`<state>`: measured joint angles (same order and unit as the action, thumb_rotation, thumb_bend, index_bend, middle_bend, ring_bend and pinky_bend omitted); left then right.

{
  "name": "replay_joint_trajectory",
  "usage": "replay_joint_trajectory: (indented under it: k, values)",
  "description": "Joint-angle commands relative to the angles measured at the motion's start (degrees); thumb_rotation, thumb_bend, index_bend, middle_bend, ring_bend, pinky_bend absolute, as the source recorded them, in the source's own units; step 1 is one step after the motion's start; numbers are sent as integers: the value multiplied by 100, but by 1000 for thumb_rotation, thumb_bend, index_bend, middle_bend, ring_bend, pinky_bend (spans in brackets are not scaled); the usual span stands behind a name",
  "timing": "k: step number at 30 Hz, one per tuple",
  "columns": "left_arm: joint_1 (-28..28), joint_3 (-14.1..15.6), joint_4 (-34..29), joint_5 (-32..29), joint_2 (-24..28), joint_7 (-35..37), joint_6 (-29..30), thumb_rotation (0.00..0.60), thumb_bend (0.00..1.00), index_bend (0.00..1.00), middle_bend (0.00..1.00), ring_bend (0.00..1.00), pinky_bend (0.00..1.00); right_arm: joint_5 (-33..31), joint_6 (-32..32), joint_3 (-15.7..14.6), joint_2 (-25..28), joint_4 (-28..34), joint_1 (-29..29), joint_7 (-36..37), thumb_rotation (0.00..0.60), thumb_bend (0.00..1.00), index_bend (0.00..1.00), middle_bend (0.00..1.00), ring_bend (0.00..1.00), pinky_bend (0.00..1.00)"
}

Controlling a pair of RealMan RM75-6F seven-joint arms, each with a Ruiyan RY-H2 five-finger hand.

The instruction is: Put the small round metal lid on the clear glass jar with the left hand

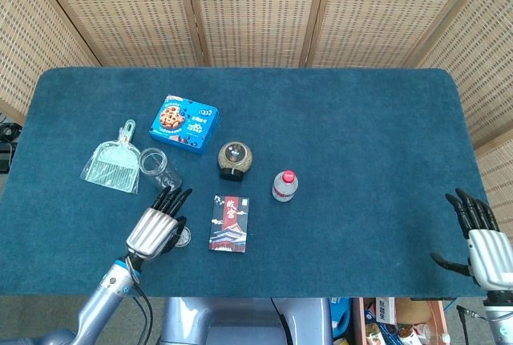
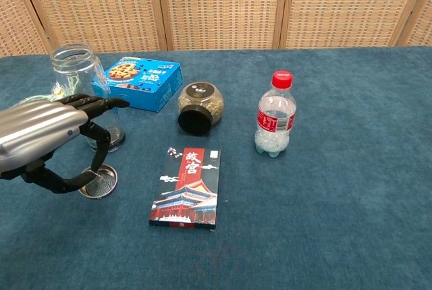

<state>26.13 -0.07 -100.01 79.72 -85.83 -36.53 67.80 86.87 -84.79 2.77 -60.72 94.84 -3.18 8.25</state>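
The small round metal lid point(image 2: 99, 183) is pinched between the thumb and a finger of my left hand point(image 2: 40, 138), at the front left of the table. From the head view the lid point(image 1: 185, 237) peeks out at the right of that hand point(image 1: 154, 229). Just beyond the hand, the clear glass jar point(image 2: 73, 66) stands upright with its mouth open; the fingers hide its lower part in the chest view. The jar point(image 1: 159, 169) lies just past the fingertips in the head view. My right hand point(image 1: 481, 241) hangs off the table's front right corner, fingers apart and empty.
A blue cookie box point(image 1: 185, 123) and a pale green dustpan point(image 1: 112, 164) flank the jar. A dark-capped jar point(image 2: 199, 108) lies on its side mid-table, with a red-capped water bottle point(image 2: 275, 114) to its right. A dark flat box point(image 2: 187, 187) lies right of the lid.
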Motion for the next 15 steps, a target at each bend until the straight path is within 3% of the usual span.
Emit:
replay_joint_trajectory:
  k: [1,15]
  values:
    - [-23,-87,-256,95,172,126,149,600,413,618,0,0,0,6,-15,-1,11,6,10,11,600,49,37,0,0,0]
    - [50,-627,-1279,16,1058,343,409,600,414,621,0,0,0,63,-77,-23,51,63,46,-27,600,48,37,0,0,0]
